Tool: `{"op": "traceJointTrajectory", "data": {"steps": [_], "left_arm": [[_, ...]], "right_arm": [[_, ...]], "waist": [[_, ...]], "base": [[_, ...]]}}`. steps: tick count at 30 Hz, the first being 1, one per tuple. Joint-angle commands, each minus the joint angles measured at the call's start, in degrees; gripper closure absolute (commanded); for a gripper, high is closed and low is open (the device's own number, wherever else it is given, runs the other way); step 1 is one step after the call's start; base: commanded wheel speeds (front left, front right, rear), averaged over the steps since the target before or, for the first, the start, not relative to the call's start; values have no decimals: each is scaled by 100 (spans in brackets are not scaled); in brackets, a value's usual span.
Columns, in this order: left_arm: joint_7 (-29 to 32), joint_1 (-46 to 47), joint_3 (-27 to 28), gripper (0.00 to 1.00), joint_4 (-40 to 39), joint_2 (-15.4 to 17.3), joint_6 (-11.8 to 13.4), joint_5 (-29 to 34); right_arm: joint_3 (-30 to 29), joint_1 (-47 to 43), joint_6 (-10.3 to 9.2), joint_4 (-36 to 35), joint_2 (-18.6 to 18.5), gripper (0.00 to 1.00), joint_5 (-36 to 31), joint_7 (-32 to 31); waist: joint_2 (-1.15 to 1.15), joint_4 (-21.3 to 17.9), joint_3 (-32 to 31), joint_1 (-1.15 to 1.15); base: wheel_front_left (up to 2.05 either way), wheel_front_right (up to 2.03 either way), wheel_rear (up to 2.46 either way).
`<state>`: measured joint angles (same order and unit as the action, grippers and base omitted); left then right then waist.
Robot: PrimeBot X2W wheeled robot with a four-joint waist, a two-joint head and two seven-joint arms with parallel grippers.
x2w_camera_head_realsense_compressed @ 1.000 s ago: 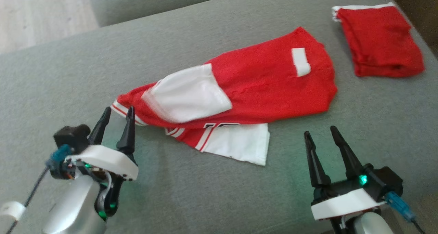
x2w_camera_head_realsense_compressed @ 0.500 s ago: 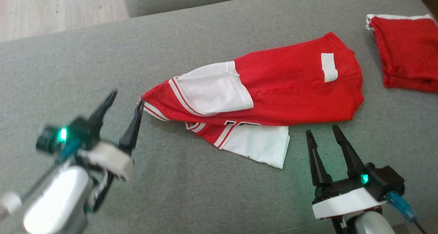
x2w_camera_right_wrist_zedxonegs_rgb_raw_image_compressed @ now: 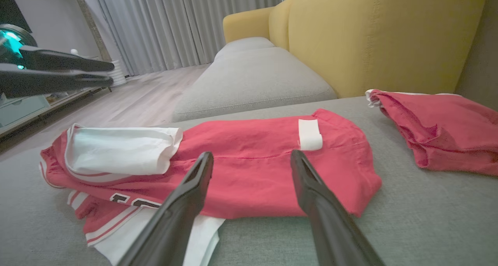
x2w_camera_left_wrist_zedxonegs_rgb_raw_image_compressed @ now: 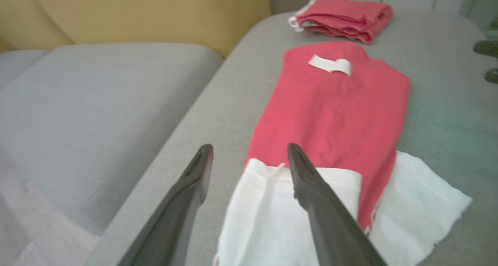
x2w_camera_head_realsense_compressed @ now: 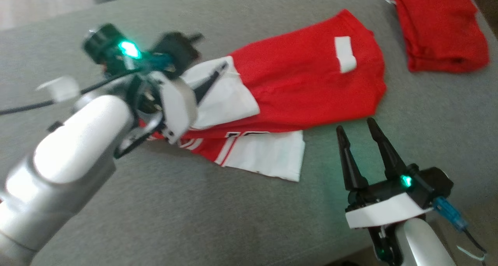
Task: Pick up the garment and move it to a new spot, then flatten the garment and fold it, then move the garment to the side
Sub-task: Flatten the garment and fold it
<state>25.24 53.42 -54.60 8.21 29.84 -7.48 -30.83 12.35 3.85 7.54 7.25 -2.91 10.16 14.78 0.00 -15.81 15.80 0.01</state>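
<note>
A red-and-white jersey [x2w_camera_head_realsense_compressed: 303,87] lies stretched out on a grey sofa seat [x2w_camera_head_realsense_compressed: 233,219], not yet folded square. Its red body runs away toward the far right. A white sleeve [x2w_camera_head_realsense_compressed: 225,98] is turned over on top at the near-left end, and a second white panel pokes out from under the near edge. A small white label [x2w_camera_head_realsense_compressed: 345,54] sits on the red cloth close to the far end, and part of a black number shows along the lower fold.

The left gripper [x2w_camera_left_wrist_zedxonegs_rgb_raw_image_compressed: 249,147] is above the sleeve end with its jaws spread wide and nothing between them. One finger crosses the white cloth in the wrist view, the other is over bare grey seat (the head view is blurred here, so I cannot tell whether either finger touches the fabric).

The right gripper [x2w_camera_head_realsense_compressed: 356,125] is on the near side, just off the jersey's red edge and beside the white panel. Its jaws are also wide apart and empty, with the fingers pointing toward the garment.

A second red garment [x2w_camera_head_realsense_compressed: 439,28], already folded and trimmed with white at one edge, rests apart at the far right corner of the seat. Behind it rises a yellow backrest [x2w_camera_right_wrist_zedxonegs_rgb_raw_image_compressed: 369,36]. Another grey cushion [x2w_camera_right_wrist_zedxonegs_rgb_raw_image_compressed: 253,75], wood floor [x2w_camera_right_wrist_zedxonegs_rgb_raw_image_compressed: 148,98] and pale curtains [x2w_camera_right_wrist_zedxonegs_rgb_raw_image_compressed: 175,25] lie beyond.
</note>
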Motion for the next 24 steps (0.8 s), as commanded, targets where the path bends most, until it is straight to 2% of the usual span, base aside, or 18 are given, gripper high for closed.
{"op": "traceJointTrajectory", "data": {"steps": [1, 5, 10, 15, 21, 22, 23, 24], "left_arm": [[40, 327, 198, 0, -116, 164, 2, -56], [327, 825, -593, 0, 109, 313, 1, -513], [187, 1314, -1315, 0, 452, 520, 0, -584], [53, 1532, -1677, 0, 723, 523, 0, -841], [119, 1555, -1841, 0, 810, 562, -1, -1033], [131, 1547, -1850, 9, 803, 574, -1, -1046], [142, 1537, -1857, 28, 797, 587, -1, -1056], [164, 1518, -1862, 42, 797, 600, -1, -1075]], "right_arm": [[124, 146, -5, -172, -25, 0, 34, 22], [159, 222, -5, -155, -7, 0, 92, 22], [227, 261, -5, -152, 0, 0, 215, 22], [261, 269, -5, -145, 1, 0, 314, 22], [281, 245, -5, -144, 2, 0, 361, 22], [284, 242, -5, -144, 2, 0, 362, 22], [283, 239, -5, -147, 2, 0, 364, 22], [283, 236, -5, -150, 2, 0, 366, 22]], "waist": [[0, -218, 197, -1], [0, -496, 373, -1], [0, -738, 483, -1], [0, -846, 516, -1], [0, -896, 494, -1], [0, -900, 489, -1], [0, -902, 485, -1], [0, -903, 484, -1]], "base": [[0, 0, 0], [0, 0, 0], [0, 0, 0], [0, 0, 0], [0, 0, 0], [0, 0, 0], [0, 0, 0], [0, 0, 0]]}}
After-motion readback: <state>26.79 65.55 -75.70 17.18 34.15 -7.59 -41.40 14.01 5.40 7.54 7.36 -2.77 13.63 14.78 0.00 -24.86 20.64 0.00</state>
